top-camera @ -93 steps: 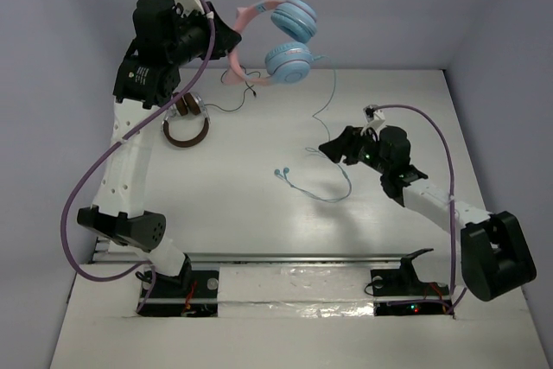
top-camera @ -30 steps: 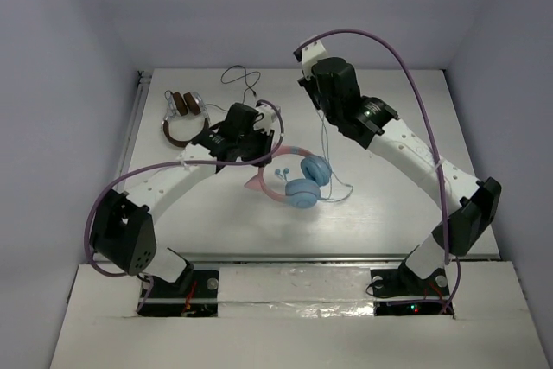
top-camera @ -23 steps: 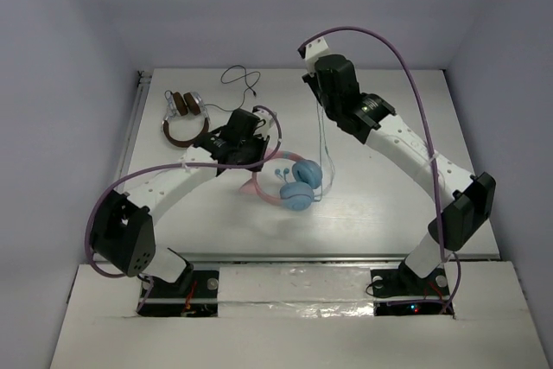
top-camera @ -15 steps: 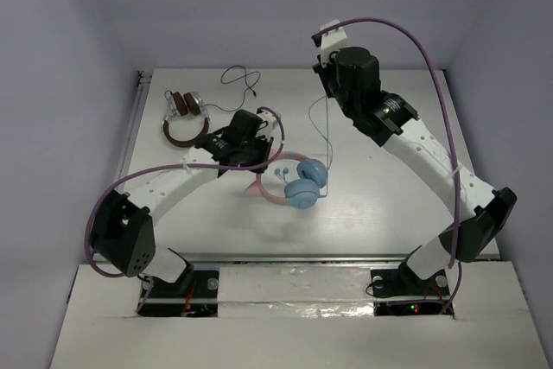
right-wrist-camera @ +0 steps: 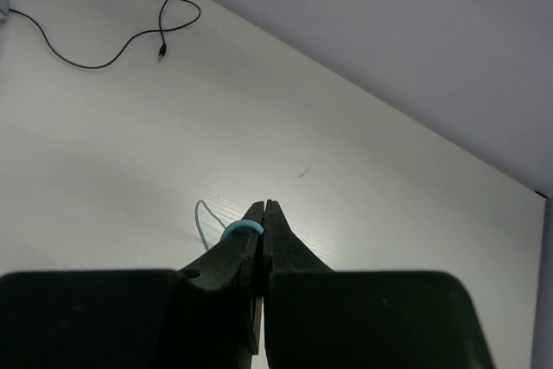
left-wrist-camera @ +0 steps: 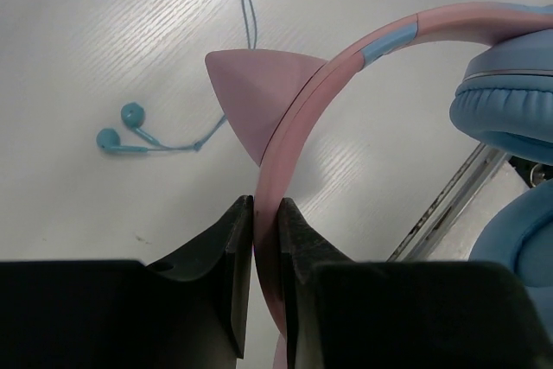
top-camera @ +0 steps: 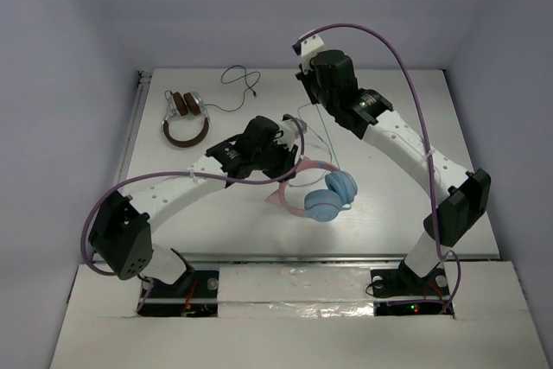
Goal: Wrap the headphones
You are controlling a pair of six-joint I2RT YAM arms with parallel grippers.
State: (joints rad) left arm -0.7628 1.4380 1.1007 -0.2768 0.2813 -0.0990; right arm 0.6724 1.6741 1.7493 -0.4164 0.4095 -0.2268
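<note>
The headphones [top-camera: 327,200] have a pink cat-ear headband [left-wrist-camera: 346,65] and light-blue ear cups [left-wrist-camera: 505,110]. They hang just above the middle of the table. My left gripper [top-camera: 289,170] [left-wrist-camera: 265,209] is shut on the headband just below one cat ear [left-wrist-camera: 259,84]. Higher up and behind them, my right gripper [top-camera: 309,103] [right-wrist-camera: 263,206] is shut on the thin light-blue cable [right-wrist-camera: 243,228]. The cable [top-camera: 328,146] runs taut from there down to the ear cups. Its two earbud-like ends [left-wrist-camera: 117,133] lie on the table under the left gripper.
Brown headphones [top-camera: 184,118] lie at the back left, and their black cable [top-camera: 238,79] [right-wrist-camera: 130,23] curls towards the back wall. A metal rail [top-camera: 294,257] runs along the table's near edge.
My left gripper has carried the headphones to the right and nearer the front edge. My right gripper has swung left above them, now pinching the cable.
</note>
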